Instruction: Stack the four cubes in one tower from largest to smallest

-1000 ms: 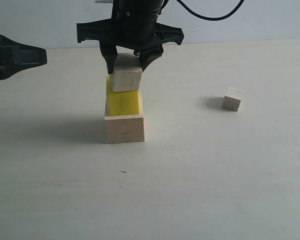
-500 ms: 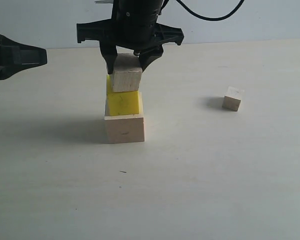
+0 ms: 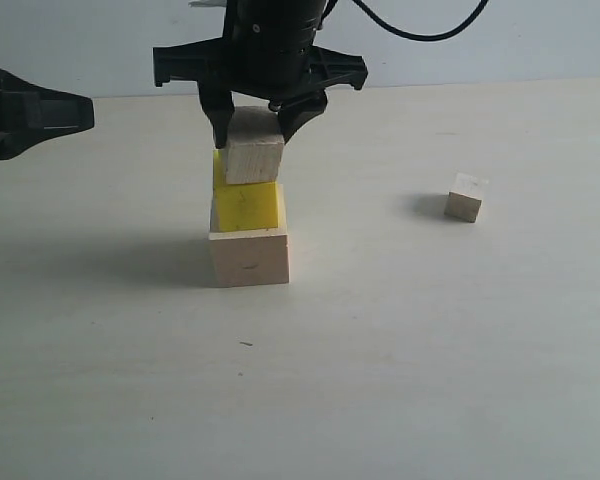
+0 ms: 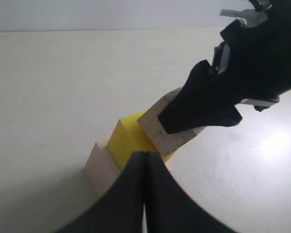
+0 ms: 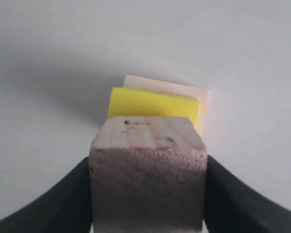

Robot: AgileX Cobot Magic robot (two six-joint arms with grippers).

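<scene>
Pinching the medium pale bare-wood cube [image 3: 253,150] from both sides, your right gripper [image 3: 253,133] holds it on top of the bright yellow cube [image 3: 247,208]. That one sits on the large pale wood cube [image 3: 249,257]. The small pale wood cube [image 3: 465,198] lies alone on the pale table [image 3: 430,350], well apart to the right. Your left gripper [image 4: 144,158] hangs off to the left, fingers pressed together.
</scene>
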